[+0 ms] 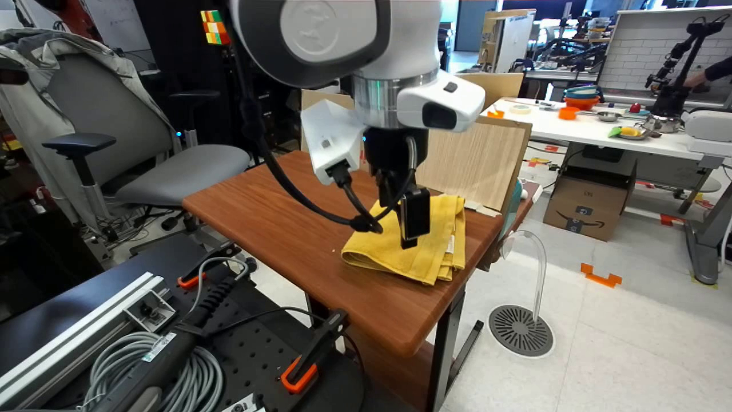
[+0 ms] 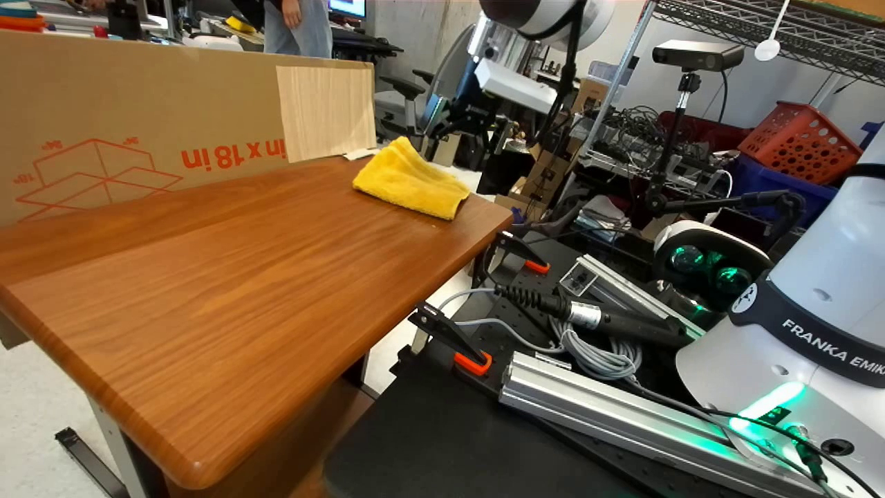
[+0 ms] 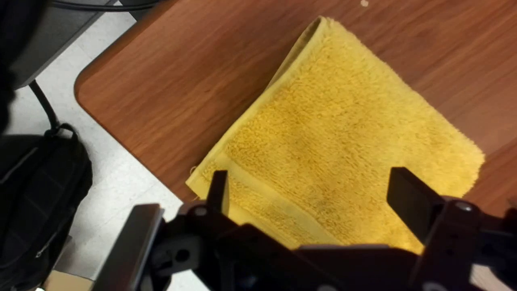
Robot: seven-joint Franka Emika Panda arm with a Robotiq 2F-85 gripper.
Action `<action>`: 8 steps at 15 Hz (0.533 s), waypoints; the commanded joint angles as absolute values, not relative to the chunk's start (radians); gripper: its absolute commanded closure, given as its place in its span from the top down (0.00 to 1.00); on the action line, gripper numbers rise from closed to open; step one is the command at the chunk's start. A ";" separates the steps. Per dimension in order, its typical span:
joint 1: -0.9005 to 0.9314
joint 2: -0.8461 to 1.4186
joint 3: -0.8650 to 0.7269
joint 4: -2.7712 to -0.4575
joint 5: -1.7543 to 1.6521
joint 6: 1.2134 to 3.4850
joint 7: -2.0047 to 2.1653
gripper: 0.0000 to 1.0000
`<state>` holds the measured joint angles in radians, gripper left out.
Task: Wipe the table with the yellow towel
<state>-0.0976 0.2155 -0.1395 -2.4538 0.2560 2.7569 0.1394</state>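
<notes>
The yellow towel (image 1: pixel 443 237) lies folded on the brown wooden table (image 1: pixel 269 197), near a corner of it. It also shows in an exterior view (image 2: pixel 415 183) at the far end of the table (image 2: pixel 228 277). In the wrist view the towel (image 3: pixel 343 117) lies flat with a fold edge and a paler woven band. My gripper (image 3: pixel 311 173) is open and empty, its two fingers far apart over the towel. In an exterior view the gripper (image 1: pixel 410 237) points down over the towel. The fingertips appear apart from the cloth; the exact height is hard to tell.
A cardboard panel (image 2: pixel 138 124) with a wood-pattern sheet (image 2: pixel 328 114) stands along one table edge. Orange-tipped clamps (image 1: pixel 300 375) and a coiled cable (image 1: pixel 154 366) are on the black robot stand beside the table. A grey chair (image 1: pixel 189 171) stands close by.
</notes>
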 commanded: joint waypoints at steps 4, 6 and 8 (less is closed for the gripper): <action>-0.128 0.495 -0.127 -2.202 0.266 2.669 0.218 1.00; -0.135 0.518 -0.123 -2.190 0.261 2.605 0.219 1.00; -0.117 0.475 -0.119 -2.250 0.229 2.602 0.181 1.00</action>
<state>-0.1157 0.4798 -0.1355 -2.2244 0.2583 2.6436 0.2072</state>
